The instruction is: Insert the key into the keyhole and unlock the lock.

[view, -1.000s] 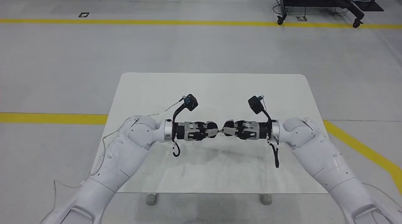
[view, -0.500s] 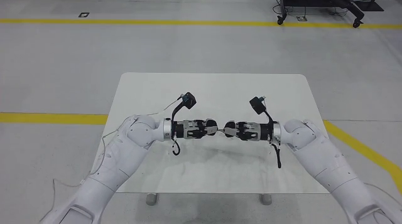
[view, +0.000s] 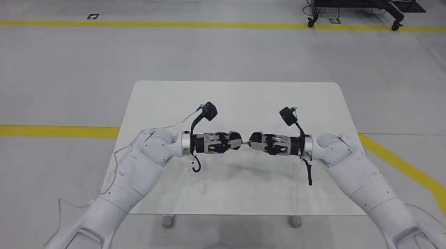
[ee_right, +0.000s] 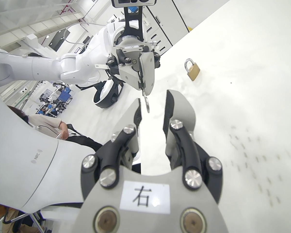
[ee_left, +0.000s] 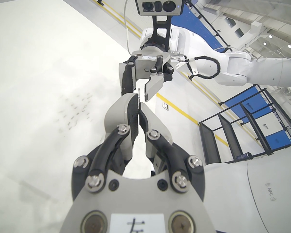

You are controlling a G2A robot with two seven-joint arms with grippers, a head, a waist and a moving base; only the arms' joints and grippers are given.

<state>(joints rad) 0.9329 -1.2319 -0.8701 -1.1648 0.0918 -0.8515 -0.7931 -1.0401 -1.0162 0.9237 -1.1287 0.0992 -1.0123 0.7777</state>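
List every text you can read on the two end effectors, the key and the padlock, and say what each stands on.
"左": the left label, at the base of the left end effector.
"右": the right label, at the base of the right end effector.
On the padlock, lying on the table: nothing readable.
On the key, held in the left end effector: too small to read.

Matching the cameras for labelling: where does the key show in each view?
Top view: key, barely discernible, between left gripper and right gripper.
Left wrist view: key edge-on, poking from the shut left gripper.
Right wrist view: key between the open right gripper's jaws.
Shared landmark: white table.
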